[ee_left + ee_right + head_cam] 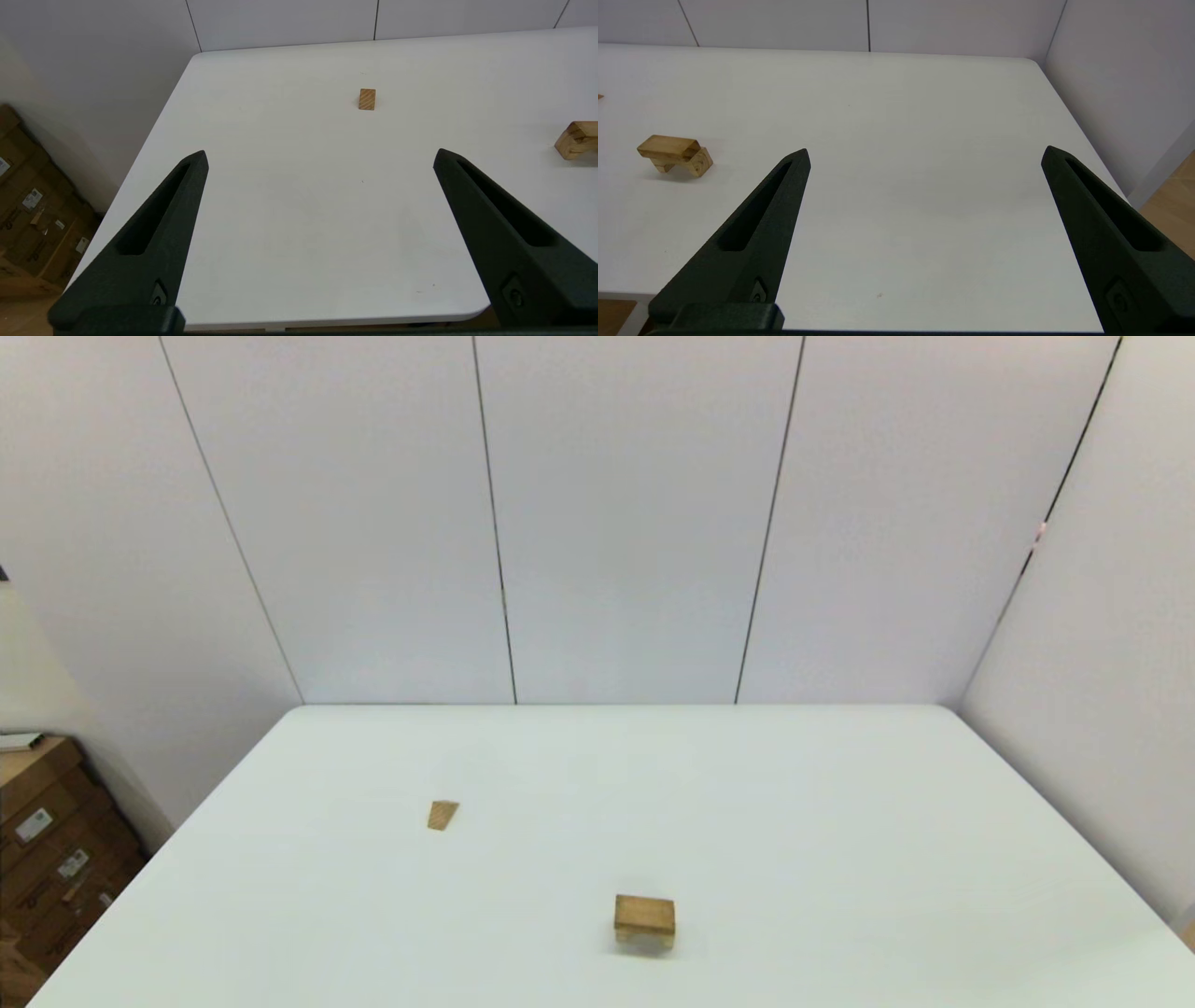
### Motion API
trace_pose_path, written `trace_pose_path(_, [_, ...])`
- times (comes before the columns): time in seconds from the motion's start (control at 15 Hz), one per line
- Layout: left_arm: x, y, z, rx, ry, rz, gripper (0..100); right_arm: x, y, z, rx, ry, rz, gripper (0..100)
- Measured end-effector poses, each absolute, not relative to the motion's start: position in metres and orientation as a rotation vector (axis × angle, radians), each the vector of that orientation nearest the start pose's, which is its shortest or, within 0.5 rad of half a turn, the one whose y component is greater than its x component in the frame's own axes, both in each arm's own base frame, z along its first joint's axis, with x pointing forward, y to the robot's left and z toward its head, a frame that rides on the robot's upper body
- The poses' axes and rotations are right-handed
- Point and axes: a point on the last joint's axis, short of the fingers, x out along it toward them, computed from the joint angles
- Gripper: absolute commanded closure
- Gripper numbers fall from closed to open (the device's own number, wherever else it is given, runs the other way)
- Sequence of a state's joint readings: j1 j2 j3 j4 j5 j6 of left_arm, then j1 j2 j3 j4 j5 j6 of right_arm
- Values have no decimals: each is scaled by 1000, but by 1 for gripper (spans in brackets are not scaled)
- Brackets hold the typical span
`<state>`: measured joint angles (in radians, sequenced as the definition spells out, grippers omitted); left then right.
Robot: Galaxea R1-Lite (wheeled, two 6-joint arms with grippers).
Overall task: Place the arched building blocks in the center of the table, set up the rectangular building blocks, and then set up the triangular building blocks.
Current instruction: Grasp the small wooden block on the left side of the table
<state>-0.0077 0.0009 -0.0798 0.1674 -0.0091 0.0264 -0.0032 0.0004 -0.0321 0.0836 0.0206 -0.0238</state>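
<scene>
Both grippers — left gripper (pixel 320 156) and right gripper (pixel 924 154) — wait at the counter's (pixel 840 821) near edge, fingers spread. Rectangular slab (pixel 644 913) already caps the arched block (pixel 698 164) near that edge; triangular wedge (pixel 442 815) lies left of centre — grip its flat sides.

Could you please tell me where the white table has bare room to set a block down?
The white table is bare right of the stacked tan slab on the arched wooden block, and between them and the small wooden wedge. Nowhere is crowded.

Three wooden blocks: one arched block (pixel 693 163), one rectangular slab (pixel 668 146), one triangular wedge (pixel 442 815).
</scene>
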Motion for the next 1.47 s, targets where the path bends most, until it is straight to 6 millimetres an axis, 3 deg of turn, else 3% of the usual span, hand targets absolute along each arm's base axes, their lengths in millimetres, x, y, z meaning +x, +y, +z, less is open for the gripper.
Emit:
trace_pose_path(0.33, [-38, -1, 105, 24, 151, -62, 0, -25, 1, 76, -23, 52, 18, 0])
trace_pose_path(0.67, [-12, -1, 154, 18, 278, -83, 0, -25, 1, 76, -23, 52, 18, 0])
trace_pose_path(0.87, [30, -2, 189, 12, 415, -87, 0, -25, 1, 76, -23, 52, 18, 0])
trace_pose_path(1.07, [89, -3, 213, 6, 549, -90, 0, -25, 1, 76, -23, 52, 18, 0])
trace_pose_path(1.27, [154, -4, 213, -8, 695, -88, 0, -25, 1, 76, -23, 51, 18, 0])
trace_pose_path(1.47, [216, -5, 192, -16, 822, -83, 0, -25, 1, 76, -23, 51, 18, 0])
